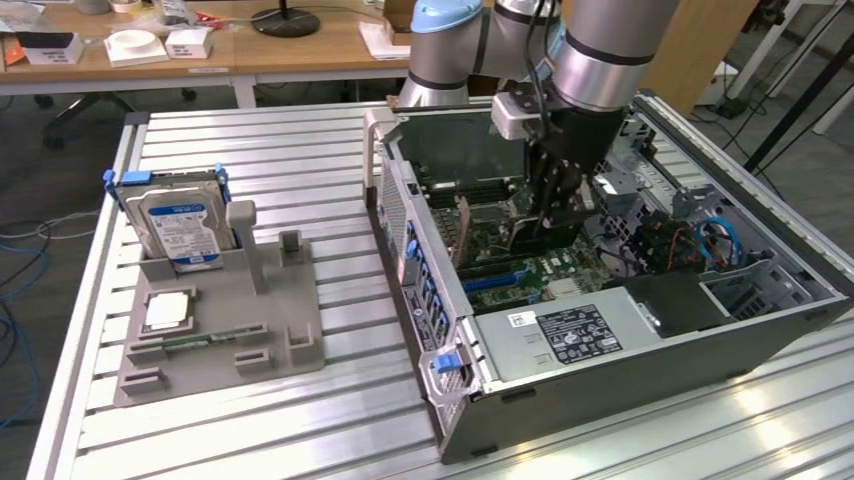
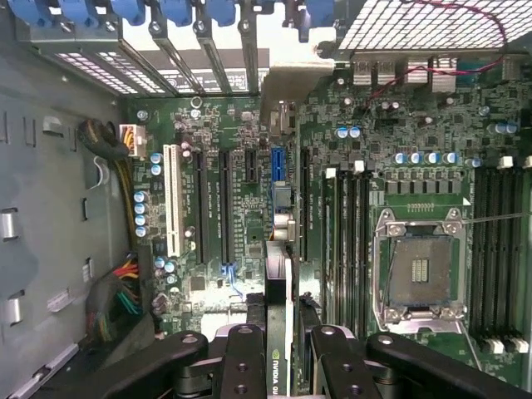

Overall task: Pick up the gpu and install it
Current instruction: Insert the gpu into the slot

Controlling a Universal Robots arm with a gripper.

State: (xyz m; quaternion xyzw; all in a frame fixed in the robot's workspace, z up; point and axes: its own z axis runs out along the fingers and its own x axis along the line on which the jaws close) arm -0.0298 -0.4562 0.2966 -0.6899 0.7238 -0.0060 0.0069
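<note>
Wrist view: hand (image 2: 280, 353) grips the gpu (image 2: 279, 291), its lower edge hidden.

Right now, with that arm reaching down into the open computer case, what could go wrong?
The gripper holds the thin black graphics card edge-down over the green motherboard. Several long slots lie side by side there, so the card could meet the wrong one or miss. If it comes down tilted, pressing might strain it. Its silver end bracket could also catch on the rear slot bars.

Exterior view high and angled down, wrist view close above, apparently straight down, sharing motherboard (image 1: 534, 275) (image 2: 249, 191).
</note>
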